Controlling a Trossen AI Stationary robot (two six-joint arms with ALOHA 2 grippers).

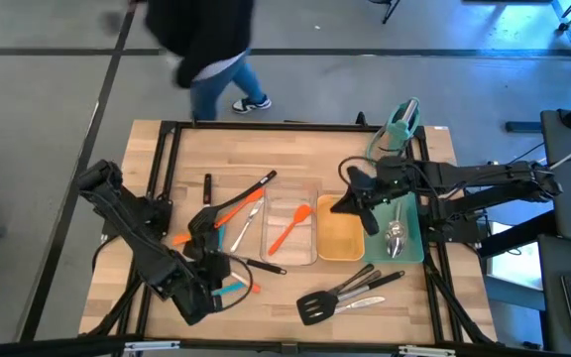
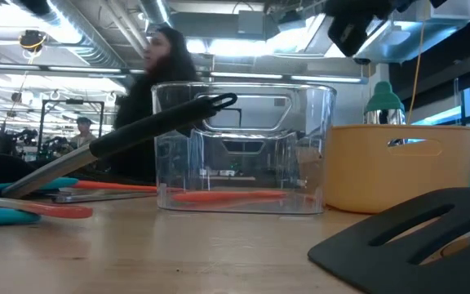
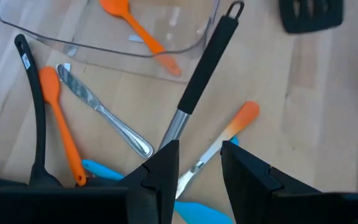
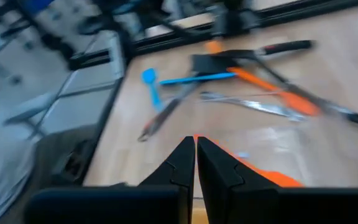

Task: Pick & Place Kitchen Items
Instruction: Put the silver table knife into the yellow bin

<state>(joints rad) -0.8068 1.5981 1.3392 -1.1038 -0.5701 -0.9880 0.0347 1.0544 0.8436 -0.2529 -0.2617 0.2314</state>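
A loose pile of kitchen items lies at the table's left: a black-handled steel utensil (image 3: 202,71) whose loop end leans over the clear tray's corner (image 3: 211,31), an orange-tipped utensil (image 3: 241,118), a steel knife (image 3: 104,115), an orange spatula (image 3: 61,124), a blue spatula (image 3: 101,169). My left gripper (image 3: 197,177) (image 1: 206,230) hangs open above the pile, the orange-tipped utensil showing in its gap. One orange spatula (image 1: 290,230) lies in the clear tray (image 1: 310,188). My right gripper (image 4: 196,158) (image 1: 350,203) is shut and holds nothing, above the yellow tray.
A yellow tray (image 1: 340,260) and a teal tray holding steel spoons (image 1: 397,238) stand right of the clear tray. A black slotted turner (image 1: 315,303) and other dark utensils (image 1: 370,283) lie near the front edge. A teal stand (image 1: 397,127) is at the far right. A person (image 1: 206,50) stands beyond the far edge.
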